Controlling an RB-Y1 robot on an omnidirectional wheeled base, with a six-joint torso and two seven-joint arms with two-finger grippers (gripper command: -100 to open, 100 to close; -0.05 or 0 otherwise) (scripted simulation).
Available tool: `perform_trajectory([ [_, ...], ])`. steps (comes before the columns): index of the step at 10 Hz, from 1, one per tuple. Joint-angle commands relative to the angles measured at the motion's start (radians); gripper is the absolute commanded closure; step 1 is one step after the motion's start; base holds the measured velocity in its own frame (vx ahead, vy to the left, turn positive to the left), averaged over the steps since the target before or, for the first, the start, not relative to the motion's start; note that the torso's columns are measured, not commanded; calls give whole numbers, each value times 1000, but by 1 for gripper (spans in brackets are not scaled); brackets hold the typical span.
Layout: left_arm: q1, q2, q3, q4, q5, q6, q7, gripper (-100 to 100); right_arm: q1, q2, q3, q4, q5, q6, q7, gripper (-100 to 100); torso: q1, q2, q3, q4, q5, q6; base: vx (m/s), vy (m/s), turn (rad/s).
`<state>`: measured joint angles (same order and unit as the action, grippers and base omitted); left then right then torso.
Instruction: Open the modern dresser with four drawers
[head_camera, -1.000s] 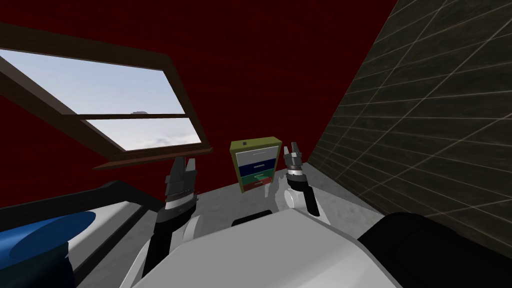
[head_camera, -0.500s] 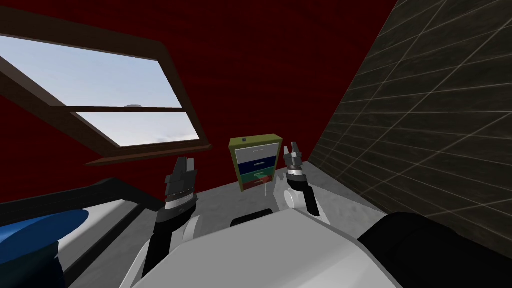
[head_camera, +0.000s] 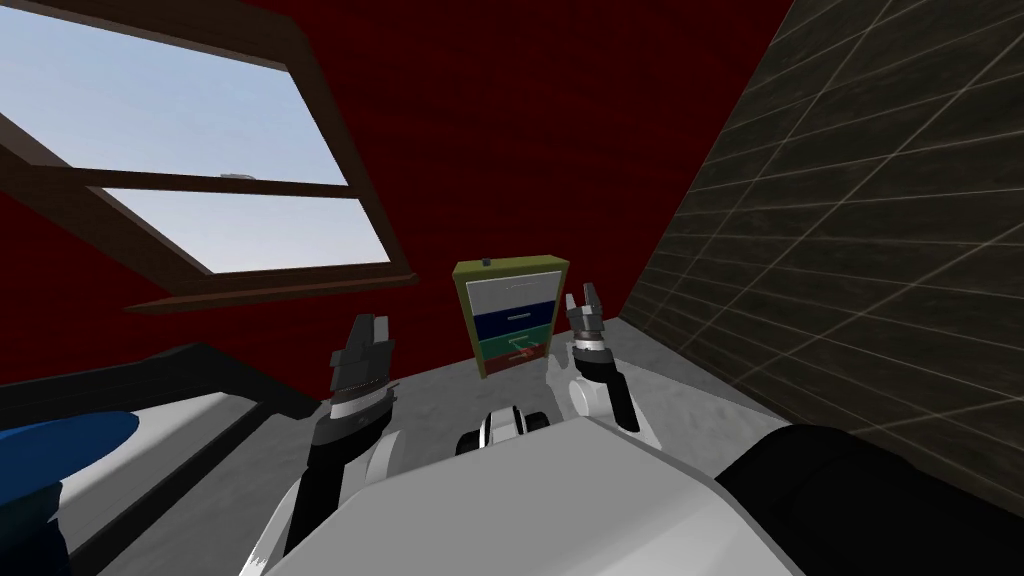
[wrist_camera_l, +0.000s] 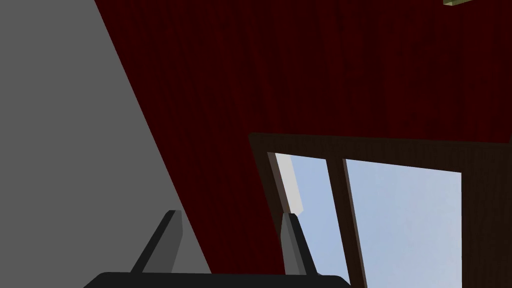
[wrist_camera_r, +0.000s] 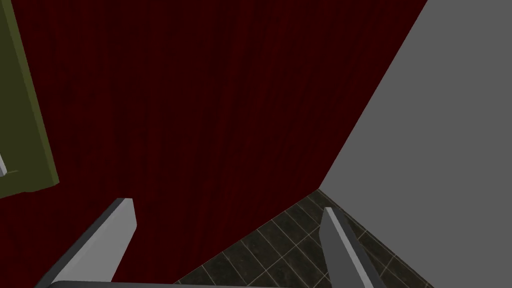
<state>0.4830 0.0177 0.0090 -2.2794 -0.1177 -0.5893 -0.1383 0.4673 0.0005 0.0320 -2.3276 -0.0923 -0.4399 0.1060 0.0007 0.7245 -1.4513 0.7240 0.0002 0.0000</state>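
The dresser stands ahead against the dark red wall, an olive green frame with four drawers: white, blue, green and red from the top, all looking shut. My right gripper is raised just right of it and short of it, open and empty. In the right wrist view its fingers are spread wide, and the dresser's olive side shows beyond one finger. My left gripper is raised further left, well clear of the dresser. Its fingers stand apart with nothing between them.
A large window with a dark frame fills the upper left. A dark tiled wall runs along the right. A bed with a blue item lies at the lower left. Grey floor leads to the dresser.
My view has shifted: the window has slid up and left, and the dresser now stands straighter and slightly nearer. Both arms hold the same pose; the left fingers look a little closer together.
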Motion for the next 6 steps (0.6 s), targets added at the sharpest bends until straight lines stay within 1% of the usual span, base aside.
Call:
perform_trajectory([
  [1, 0, 0, 0, 0, 0, 0, 0, 0, -17, -59, -7, 35, 12, -13, 55, -100, 1, 9, -20, 10, 0, 0, 30, 40, -34],
  [3, 0, 0, 0, 0, 0, 0, 0, 0, -36, -100, -17, 80, 28, -30, 116, -100, 0, 12, -25, 13, 0, 0, 51, 58, -36],
  [4, 0, 0, 0, 0, 0, 0, 0, 0, -36, -100, -17, 80, 28, -30, 124, -100, 0, 12, -25, 14, 0, 0, 43, 48, -19],
  [5, 0, 0, 0, 0, 0, 0, 0, 0, -47, -118, -23, 108, 38, -41, 164, -100, -1, 14, -25, 14, 0, 0, 43, 43, -31],
  [6, 0, 0, 0, 0, 0, 0, 0, 0, -60, -134, -30, 139, 50, -53, 191, -100, -1, 14, -24, 14, 0, 0, 50, 55, -52],
])
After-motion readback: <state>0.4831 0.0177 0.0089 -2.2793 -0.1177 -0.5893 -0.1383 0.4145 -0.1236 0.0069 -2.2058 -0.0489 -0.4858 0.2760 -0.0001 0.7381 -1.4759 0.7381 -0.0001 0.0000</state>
